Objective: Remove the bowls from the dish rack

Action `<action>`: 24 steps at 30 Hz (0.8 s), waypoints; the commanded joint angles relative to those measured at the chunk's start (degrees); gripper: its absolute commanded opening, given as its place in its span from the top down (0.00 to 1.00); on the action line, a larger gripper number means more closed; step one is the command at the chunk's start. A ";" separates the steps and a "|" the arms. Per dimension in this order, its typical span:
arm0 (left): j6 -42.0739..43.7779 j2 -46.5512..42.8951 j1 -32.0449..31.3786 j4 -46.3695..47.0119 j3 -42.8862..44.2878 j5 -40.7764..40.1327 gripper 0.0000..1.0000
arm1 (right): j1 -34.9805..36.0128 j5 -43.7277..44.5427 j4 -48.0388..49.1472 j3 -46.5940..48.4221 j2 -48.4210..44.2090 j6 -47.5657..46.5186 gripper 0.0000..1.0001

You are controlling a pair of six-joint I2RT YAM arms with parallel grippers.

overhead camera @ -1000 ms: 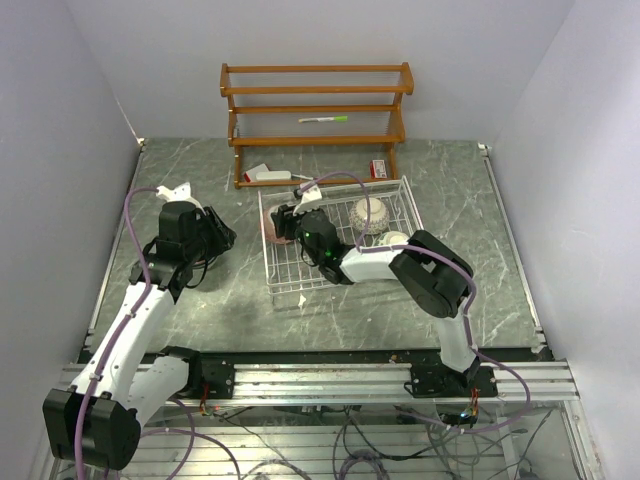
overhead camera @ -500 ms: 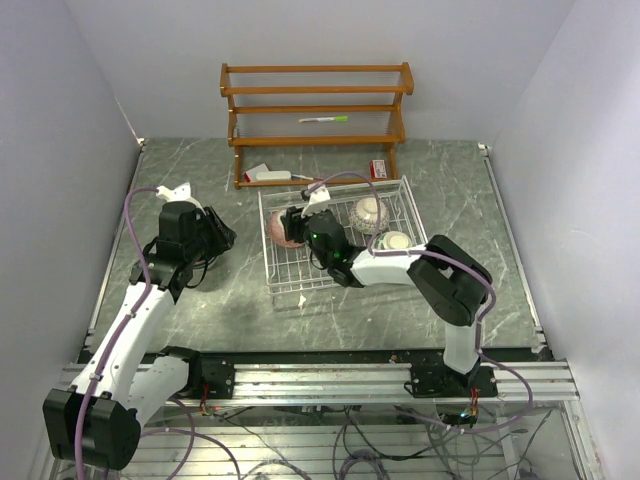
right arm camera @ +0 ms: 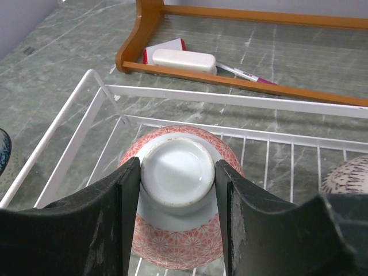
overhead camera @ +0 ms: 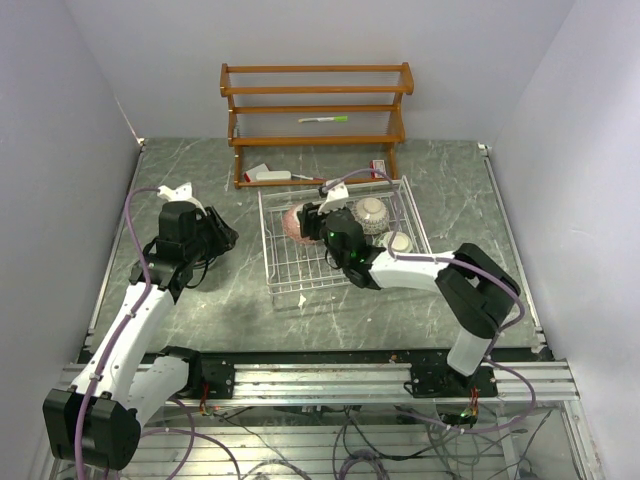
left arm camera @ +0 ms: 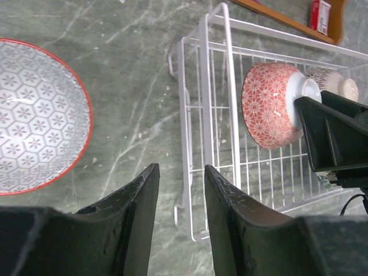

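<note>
My right gripper [right arm camera: 175, 190] clamps the white foot of a pink star-patterned ceramic bowl [left arm camera: 267, 106], tipped on its side in the rear left of the white wire dish rack [overhead camera: 300, 262]. My left gripper [left arm camera: 181, 172] hangs slightly parted and empty over the grey marble table [left arm camera: 132, 69], beside a red-rimmed hexagon-patterned bowl [left arm camera: 34, 115].

The dark green-grey surface [overhead camera: 470, 190] looks like polished marbled stone with pale veins. The white wire-grid dish rack [left arm camera: 214, 115] is smooth coated metal wire with a slight shine, and the brown three-tier shelf [overhead camera: 315, 90] at the far edge is smooth varnished wood. The pink star-patterned ceramic bowl [right arm camera: 172, 247] has a glossy glaze and a plain white foot, the white hexagon-patterned ceramic bowl with a red rim [left arm camera: 34, 109] looks equally glazed, and the right hand [right arm camera: 177, 184] and left hand [left arm camera: 179, 172] have matt black plastic fingers [right arm camera: 103, 230] with a faintly grainy texture.
</note>
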 commanded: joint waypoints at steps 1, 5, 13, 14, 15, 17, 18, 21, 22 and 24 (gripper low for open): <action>-1.50 -1.11 -0.27 3.79 0.25 7.30 0.52 | -0.92 0.89 2.35 -1.62 -5.59 -0.04 1.00; -5.67 -1.49 -0.27 11.12 -1.55 15.03 0.50 | -2.37 -1.99 2.82 -4.63 -9.16 3.73 1.00; -15.08 0.00 -0.27 28.90 -5.91 25.58 0.34 | -5.40 -9.53 6.16 -10.98 -17.39 11.09 1.00; -15.88 -0.04 -0.27 30.46 -6.29 26.05 0.33 | -6.14 -11.03 6.55 -11.58 -18.27 12.27 1.00; -16.93 -0.07 -0.33 32.11 -6.80 26.53 0.32 | -7.38 -12.66 7.38 -12.26 -19.00 13.51 1.00; -19.64 0.11 -0.55 37.42 -8.39 27.48 0.31 | -9.42 -16.52 9.05 -13.62 -20.04 16.75 1.00; -21.31 0.39 -0.72 40.57 -9.41 27.88 0.30 | -10.53 -18.42 10.25 -14.32 -20.30 18.52 1.00; -25.45 1.87 -1.78 49.26 -12.38 28.44 0.25 | -13.25 -24.03 14.15 -16.27 -20.32 23.34 1.00; -26.39 2.53 -2.42 51.52 -13.07 28.24 0.24 | -13.93 -25.30 15.15 -16.51 -20.03 24.32 1.00; -28.37 3.47 -4.30 56.12 -14.64 26.72 0.23 | -14.62 -27.23 16.64 -16.83 -19.59 25.47 1.00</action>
